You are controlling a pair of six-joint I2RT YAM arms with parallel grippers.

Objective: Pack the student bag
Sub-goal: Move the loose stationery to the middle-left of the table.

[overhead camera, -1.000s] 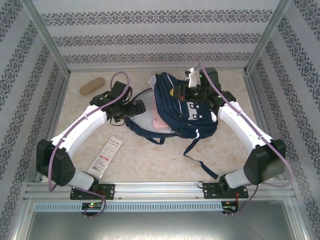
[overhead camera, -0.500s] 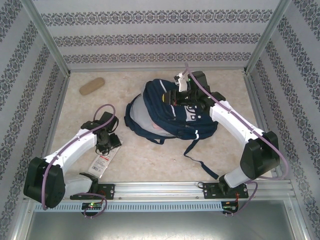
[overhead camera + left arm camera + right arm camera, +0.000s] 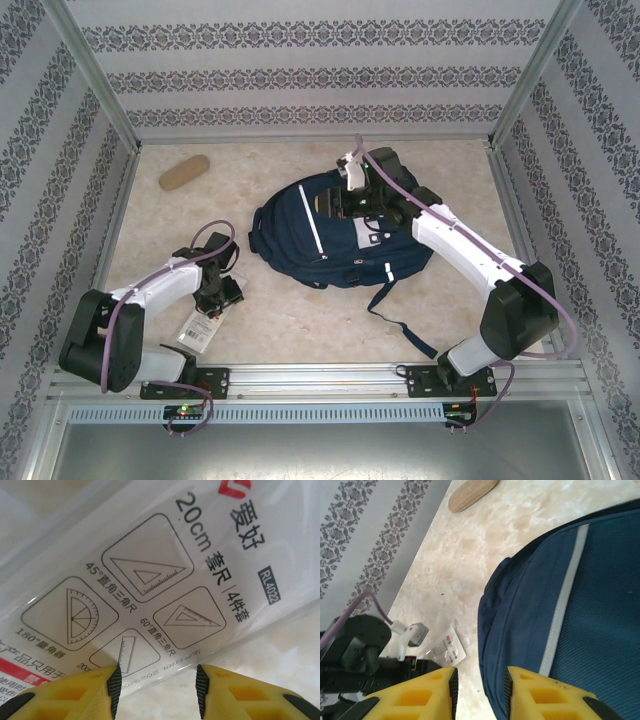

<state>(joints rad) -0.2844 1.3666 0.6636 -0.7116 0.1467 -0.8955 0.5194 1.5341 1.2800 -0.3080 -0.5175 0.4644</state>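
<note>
Left wrist: jaws of the left gripper (image 3: 157,686) stand apart over the ruler-set packet (image 3: 150,580); clamp its edge squarely before lifting toward the student bag (image 3: 300,235). The right gripper (image 3: 480,686) gapes empty.

The clear ruler-set packet (image 3: 150,575) reads "20cm", "RL4022", "45°", "60°", "180°" (plus Chinese characters).

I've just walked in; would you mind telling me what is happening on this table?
Two robot arms are packing the student bag. The bag lies in the middle of the table; the right gripper sits over its far end, jaws apart, holding nothing. The left gripper is low over a packaged ruler set at the near left, jaws open over its edge. A tan oblong object lies at the far left.
</note>
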